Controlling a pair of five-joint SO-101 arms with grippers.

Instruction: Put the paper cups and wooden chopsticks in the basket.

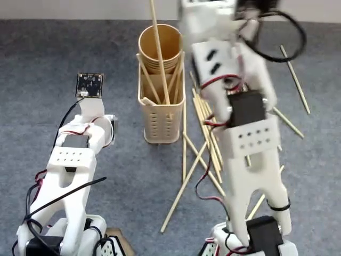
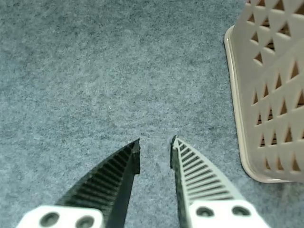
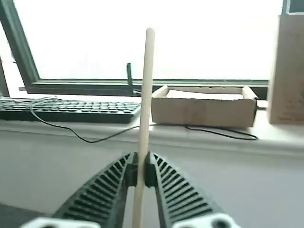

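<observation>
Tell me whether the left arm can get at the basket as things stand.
Probably yes: the left gripper hangs open over the carpet, and the basket stands close beside it with nothing between.

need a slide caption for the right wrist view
Right gripper shut on a pale wooden chopstick, facing a bright window, black keyboard and brown cardboard box

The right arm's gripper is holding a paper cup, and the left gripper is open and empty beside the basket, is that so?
Not quite. The right gripper is shut on a wooden chopstick, not a paper cup; the right wrist view shows it. The left gripper is open and empty beside the basket, as you said.
</observation>
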